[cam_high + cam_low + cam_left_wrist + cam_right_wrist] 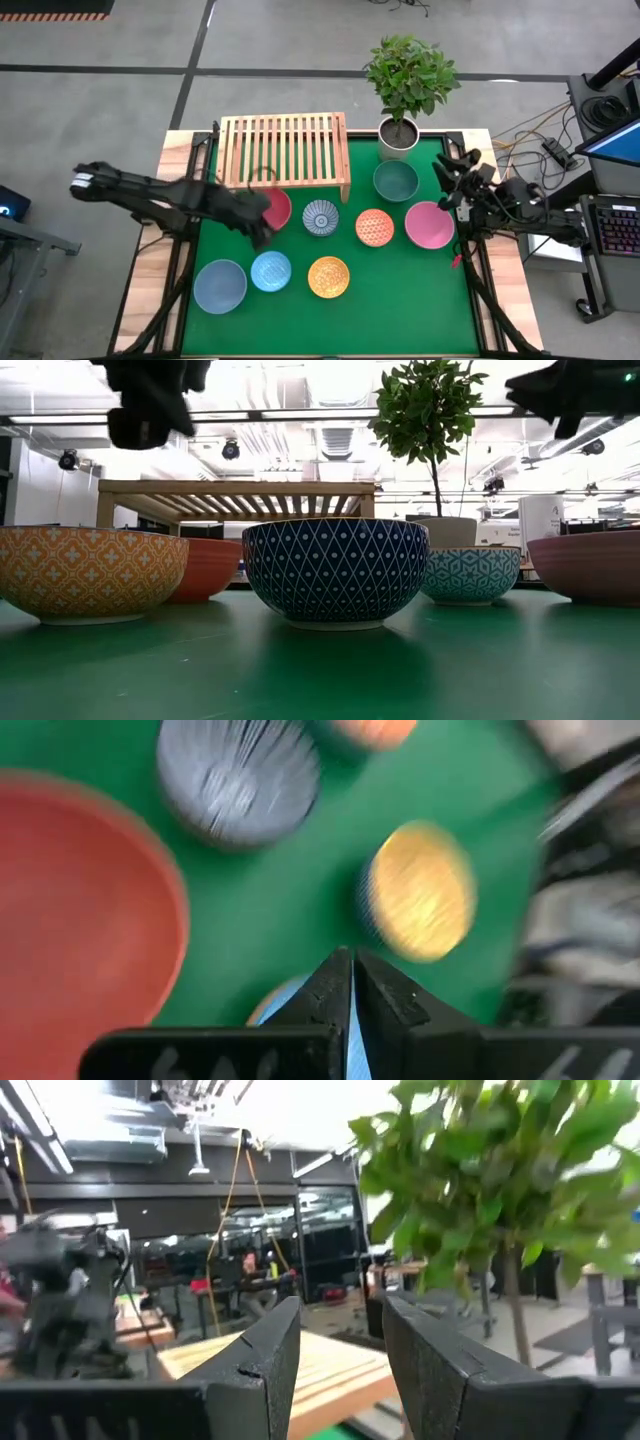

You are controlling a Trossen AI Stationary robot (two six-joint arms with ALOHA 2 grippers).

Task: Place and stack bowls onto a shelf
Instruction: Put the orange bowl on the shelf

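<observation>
On the green mat-covered surface, the left gripper hangs above the mat between the plain red round bowl and the light blue patterned bowl, its fingers clenched together and holding nothing. The plain grey-blue bowl sits at the front left corner. The low light-wood slatted shelf stands at the back, with no bowl on top; the red bowl lies just at its front edge. Further right come the dark blue patterned bowl, the yellow patterned bowl, the orange patterned bowl, the plain teal bowl and the plain pink bowl. The right gripper hovers beside the teal bowl, fingers spread apart and empty.
</observation>
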